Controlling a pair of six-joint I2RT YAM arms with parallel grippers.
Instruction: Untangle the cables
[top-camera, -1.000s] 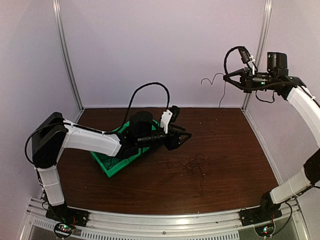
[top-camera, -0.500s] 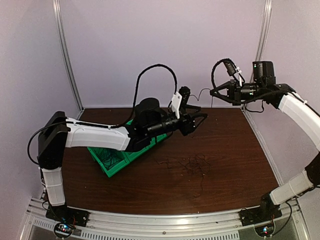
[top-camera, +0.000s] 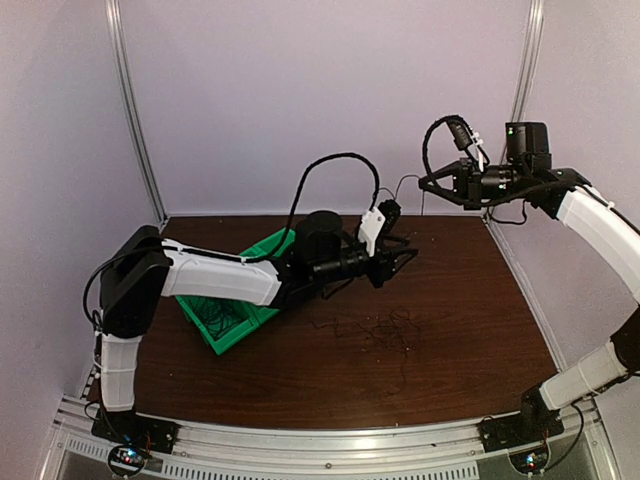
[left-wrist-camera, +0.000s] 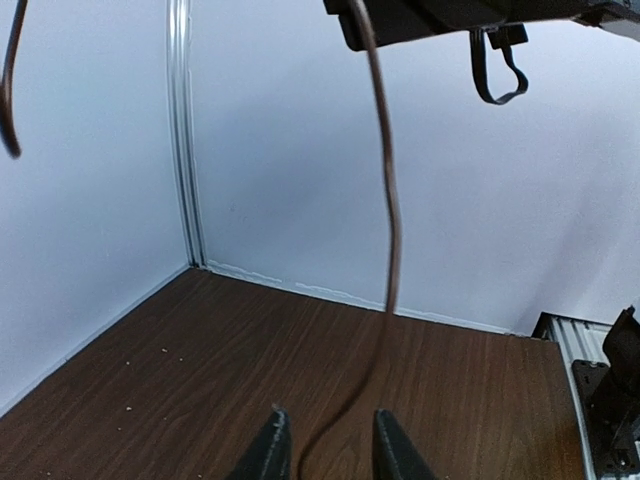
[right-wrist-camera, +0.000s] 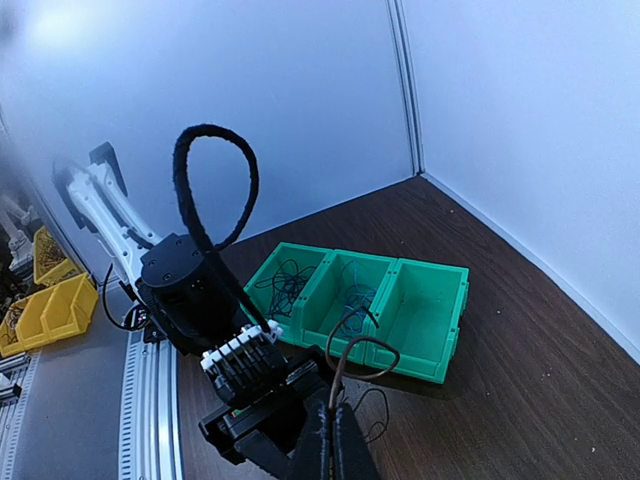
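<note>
left arm (top-camera: 220, 278) stretched rightward above the table (top-camera: 470, 300), left gripper (left-wrist-camera: 330, 445) narrowly open astride a hanging brown cable (left-wrist-camera: 390, 210), right arm (top-camera: 600, 215) raised far right, right gripper (right-wrist-camera: 335, 445) pinching that cable, cable tangle (top-camera: 385, 328) lying centre

Bins (top-camera: 225, 322) stand left on the table (top-camera: 470, 340); the cable tangle (top-camera: 386, 328) lies to their right, near centre. Behind it, the right gripper (top-camera: 423, 183) sits above the left gripper (top-camera: 409, 256), a hanging cable (left-wrist-camera: 390, 220) running down between them.

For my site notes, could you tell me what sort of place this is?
Likely a lab robot cell: pale walls on aluminium posts, two arms mounted on a rail along a wooden table, green parts bins.
</note>
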